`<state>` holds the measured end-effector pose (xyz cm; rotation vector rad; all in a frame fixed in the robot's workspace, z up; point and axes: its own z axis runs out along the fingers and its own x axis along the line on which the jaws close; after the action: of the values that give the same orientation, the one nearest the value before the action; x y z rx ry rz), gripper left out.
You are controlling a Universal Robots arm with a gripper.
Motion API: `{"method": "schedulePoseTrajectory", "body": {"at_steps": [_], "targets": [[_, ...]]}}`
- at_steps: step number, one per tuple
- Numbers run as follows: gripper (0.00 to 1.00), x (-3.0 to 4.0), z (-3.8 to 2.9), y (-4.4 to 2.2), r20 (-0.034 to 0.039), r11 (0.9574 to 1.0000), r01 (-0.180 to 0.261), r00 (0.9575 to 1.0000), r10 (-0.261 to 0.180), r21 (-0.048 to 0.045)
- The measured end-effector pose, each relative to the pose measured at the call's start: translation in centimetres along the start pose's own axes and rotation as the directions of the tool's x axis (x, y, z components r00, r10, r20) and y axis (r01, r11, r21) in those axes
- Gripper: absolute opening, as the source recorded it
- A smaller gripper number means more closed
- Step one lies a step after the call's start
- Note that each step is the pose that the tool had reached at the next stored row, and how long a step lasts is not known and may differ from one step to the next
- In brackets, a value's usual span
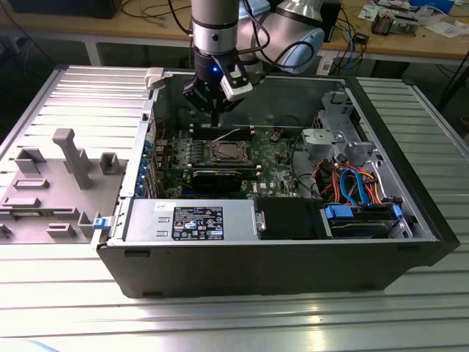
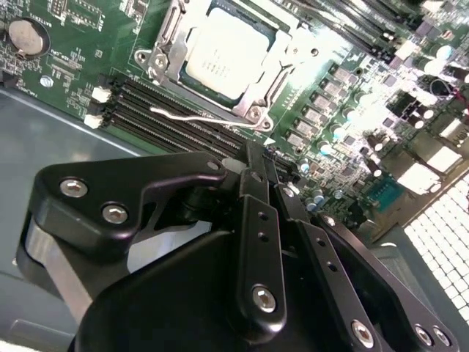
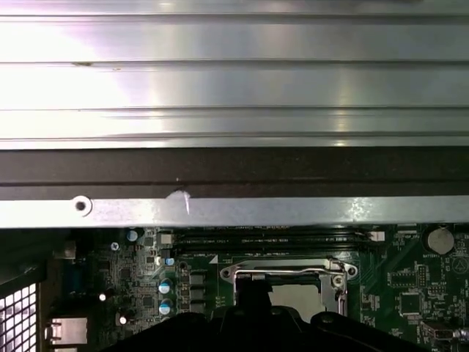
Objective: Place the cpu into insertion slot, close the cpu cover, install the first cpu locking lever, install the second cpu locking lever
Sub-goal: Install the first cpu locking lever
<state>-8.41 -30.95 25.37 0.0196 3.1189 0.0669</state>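
Observation:
The cpu (image 2: 223,50) lies silver side up in the insertion slot (image 1: 226,152) on the green board. The cpu cover (image 2: 220,100) is folded down around it as a silvery frame with the chip showing through its window. A thin wire locking lever (image 2: 198,117) runs along the socket's side, over the black memory slots; whether it is latched I cannot tell. My gripper (image 2: 262,158) hangs just above the board beside that lever's end, its black fingers (image 2: 253,183) shut with nothing between them. In the exterior view the gripper (image 1: 214,123) is behind the socket.
The open computer case (image 1: 410,242) surrounds the board, its rear wall (image 3: 234,213) close behind the gripper. A silver power-supply box (image 1: 190,220) and drive bay with blue parts (image 1: 359,216) stand along the front. A grey fixture tray (image 1: 51,191) lies at the exterior view's left.

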Motion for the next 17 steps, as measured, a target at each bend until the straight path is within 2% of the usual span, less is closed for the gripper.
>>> {"method": "schedulePoseTrajectory", "body": {"at_steps": [2, 17], "targets": [[0.11, -0.08, 0.17, -0.05, 0.0000, 0.9999, 0.000, 1.0000, 0.000, -0.0119], [0.11, -1.26, 1.49, 0.16, -0.0002, 0.9999, -0.002, 1.0000, 0.002, -0.0129]]}}
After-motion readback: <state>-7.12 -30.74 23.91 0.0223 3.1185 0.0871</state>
